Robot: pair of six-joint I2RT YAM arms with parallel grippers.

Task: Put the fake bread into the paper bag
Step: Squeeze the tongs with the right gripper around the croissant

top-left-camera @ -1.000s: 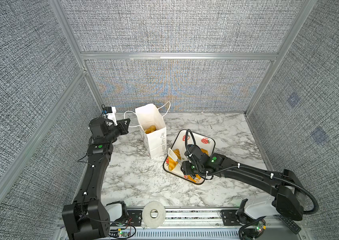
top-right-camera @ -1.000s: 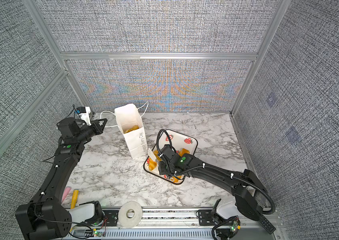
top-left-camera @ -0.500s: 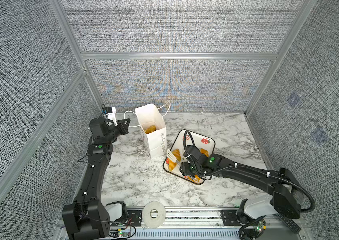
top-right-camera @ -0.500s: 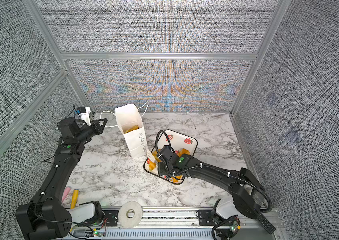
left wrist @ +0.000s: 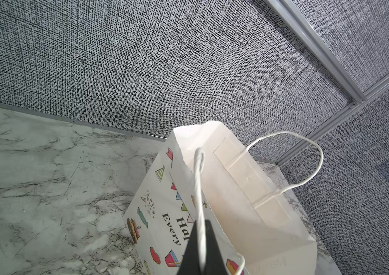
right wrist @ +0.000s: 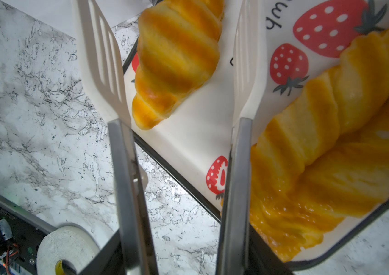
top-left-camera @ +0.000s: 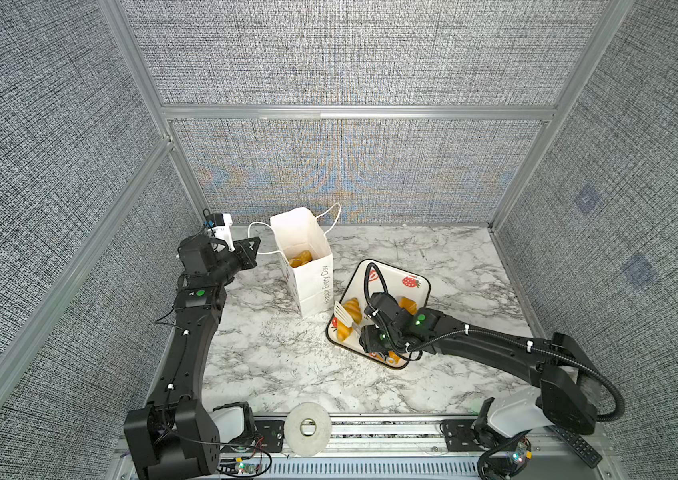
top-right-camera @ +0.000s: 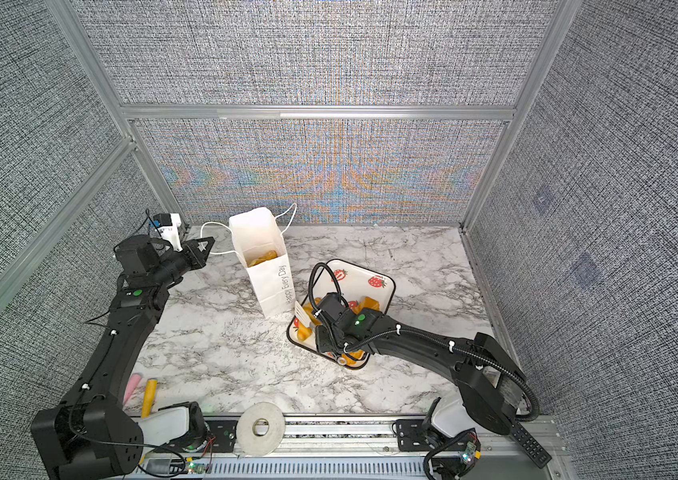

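Note:
The white paper bag (top-left-camera: pixel 308 266) (top-right-camera: pixel 266 266) (left wrist: pixel 236 202) stands upright at the back, with fake bread (top-left-camera: pixel 300 257) lying inside it. My left gripper (top-left-camera: pixel 252 249) (left wrist: pixel 200 238) is shut on the bag's cord handle (left wrist: pixel 199 185), beside the bag's left edge. My right gripper (top-left-camera: pixel 370 332) (right wrist: pixel 181 250) grips white slotted tongs (right wrist: pixel 103 62) over the tray's near left corner. The tongs are spread on either side of a golden croissant (right wrist: pixel 176 59) (top-left-camera: pixel 350 309) and do not touch it. A long ridged loaf (right wrist: pixel 308 123) and other bread lie on the tray beside them.
The strawberry-print tray (top-left-camera: pixel 395 278) (top-right-camera: pixel 358 274) (right wrist: pixel 196 133) sits right of the bag on the marble table. A tape roll (top-left-camera: pixel 308 428) (right wrist: pixel 67 250) rests on the front rail. Pink and yellow sticks (top-right-camera: pixel 142 390) lie front left and a remote (top-left-camera: pixel 578 444) front right. Grey walls enclose three sides.
My right gripper has shifted slightly over the tray's front left part and the tongs have spread a little wider. The left arm and the bag have not moved.

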